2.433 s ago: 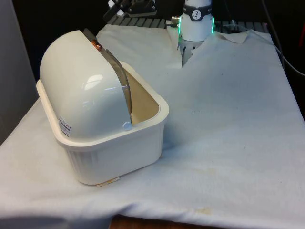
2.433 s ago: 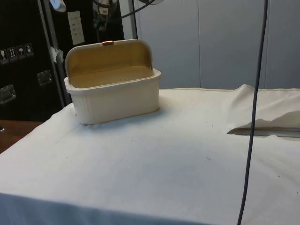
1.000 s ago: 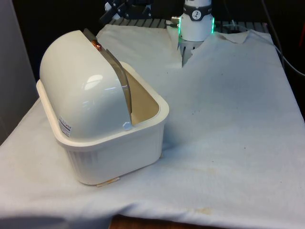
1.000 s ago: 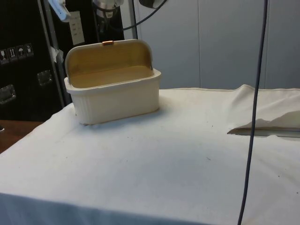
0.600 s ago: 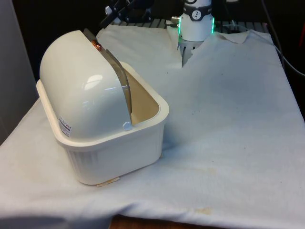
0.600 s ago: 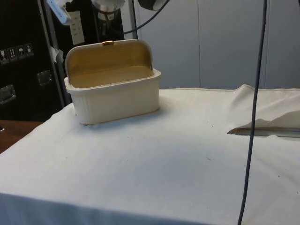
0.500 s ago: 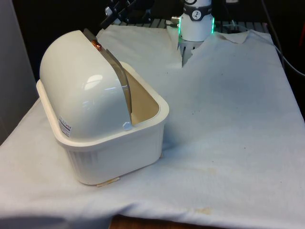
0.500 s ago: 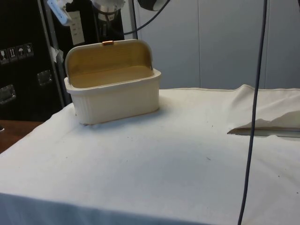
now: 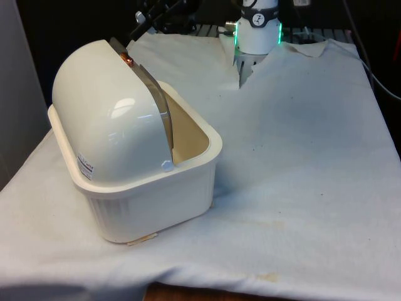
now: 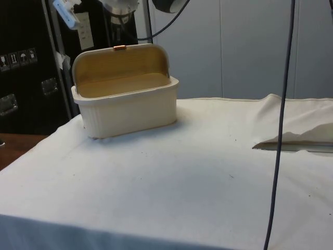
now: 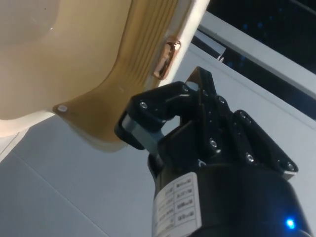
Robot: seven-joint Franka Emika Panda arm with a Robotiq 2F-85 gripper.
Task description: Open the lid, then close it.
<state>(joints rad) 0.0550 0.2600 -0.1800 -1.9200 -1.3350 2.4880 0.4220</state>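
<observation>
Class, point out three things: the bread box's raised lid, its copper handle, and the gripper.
lid [image 9: 106,106], front view, domed outer shell
copper handle [image 11: 166,58], wrist view, its middle
gripper [image 11: 170,116], wrist view, between the fingertips

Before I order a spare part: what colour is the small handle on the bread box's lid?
Copper-orange metal handle on the cream domed lid; the wrist view shows it best.

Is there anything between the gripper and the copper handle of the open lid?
Nothing: in the wrist view, bare space separates the gripper from the copper handle.

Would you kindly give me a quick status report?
Gripper near copper handle, holding nothing. Bread box lid open. Nothing in the way.
</observation>
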